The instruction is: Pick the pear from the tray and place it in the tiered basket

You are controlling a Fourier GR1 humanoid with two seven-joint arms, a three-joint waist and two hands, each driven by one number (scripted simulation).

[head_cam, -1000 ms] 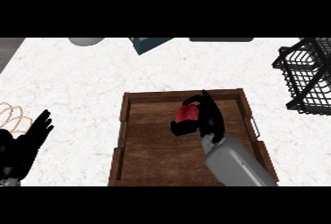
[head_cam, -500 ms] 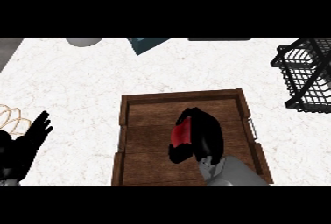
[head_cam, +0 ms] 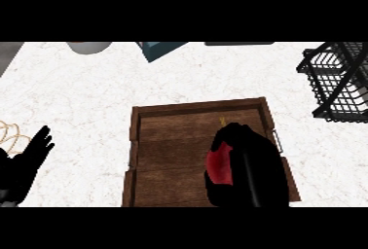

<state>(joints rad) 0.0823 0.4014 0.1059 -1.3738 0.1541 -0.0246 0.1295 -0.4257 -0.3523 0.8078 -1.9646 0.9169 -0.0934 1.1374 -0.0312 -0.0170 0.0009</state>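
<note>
Rising off the brown wooden tray [head_cam: 165,146], the right hand [head_cam: 253,170] stays curled round the red pear [head_cam: 221,163] (left hand [head_cam: 25,165] rests open); the black wire basket [head_cam: 341,82], at the desk's right edge, comes next.

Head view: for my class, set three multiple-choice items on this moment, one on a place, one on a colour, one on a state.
1. Where does the tiered basket stand?
A. at the view's upper right
B. at the lower middle
C. at the lower left

2. What colour is the pear?
A. green
B. red
C. yellow

3. How is the left hand?
A. curled round the pear
B. curled into an empty fist
C. open, holding nothing

Answers:
1 A: its black wire shows beyond the wooden tray's upper right corner.
2 B: red shows inside the right hand's curled fingers.
3 C: its fingers are straight, at the lower left edge.
</note>
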